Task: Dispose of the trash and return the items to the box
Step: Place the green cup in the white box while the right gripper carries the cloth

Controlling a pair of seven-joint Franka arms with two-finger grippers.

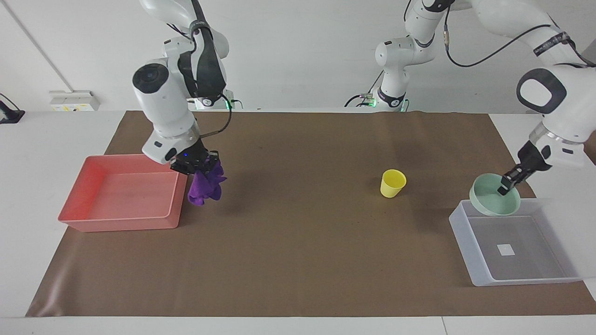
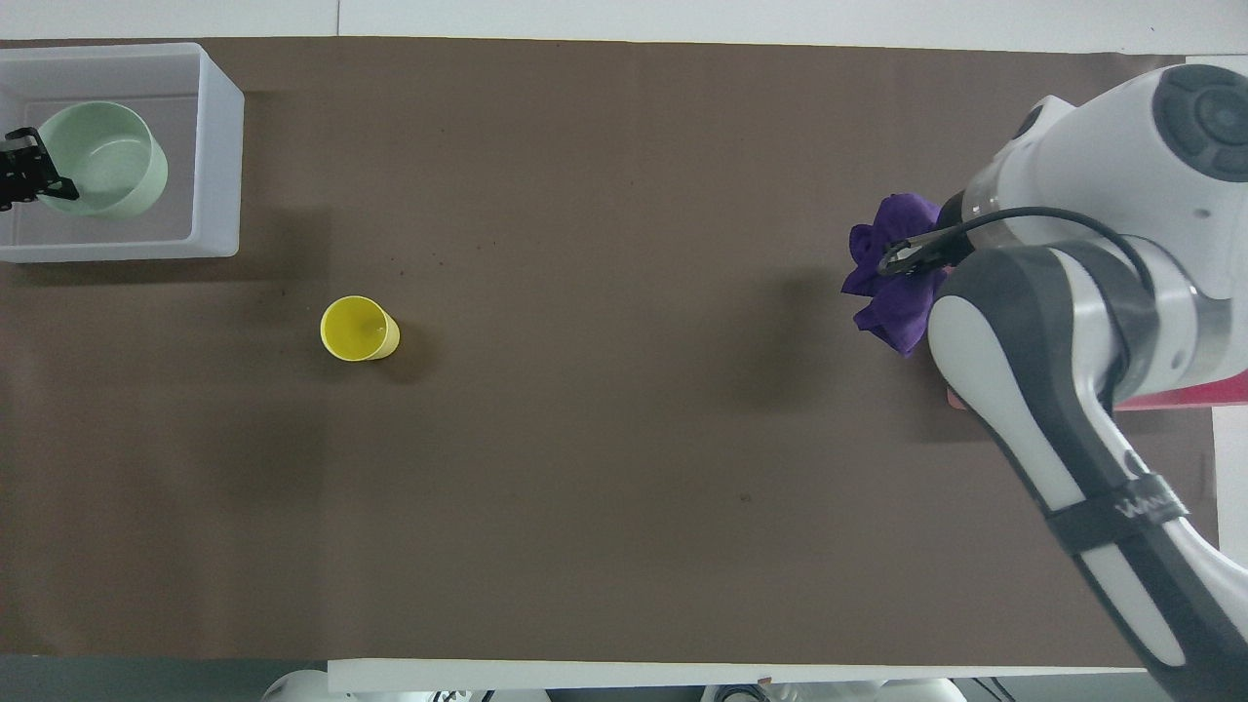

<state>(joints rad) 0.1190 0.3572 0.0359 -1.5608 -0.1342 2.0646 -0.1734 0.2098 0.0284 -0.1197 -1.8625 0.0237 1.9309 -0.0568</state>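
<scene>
My right gripper (image 1: 196, 164) is shut on the deep-purple trash wad (image 1: 206, 185) and holds it in the air over the mat, just beside the pink tray's wall. In the overhead view the wad (image 2: 892, 283) hangs under the right arm. My left gripper (image 1: 507, 183) is shut on the rim of the mint-green bowl (image 1: 493, 201) and holds it tilted over the translucent box (image 1: 465, 242), at the box's edge nearer the robots. The overhead view shows the bowl (image 2: 102, 159) over the box (image 2: 219, 146), with the left gripper (image 2: 24, 175) at its rim. The yellow cup (image 1: 392, 183) (image 2: 359, 329) stands upright on the mat.
The pink tray (image 1: 121, 195) sits empty at the right arm's end of the table; the right arm covers most of it in the overhead view (image 2: 1185, 395). A brown mat (image 1: 298, 242) covers the table. A white sticker (image 1: 505, 250) marks the box's bottom.
</scene>
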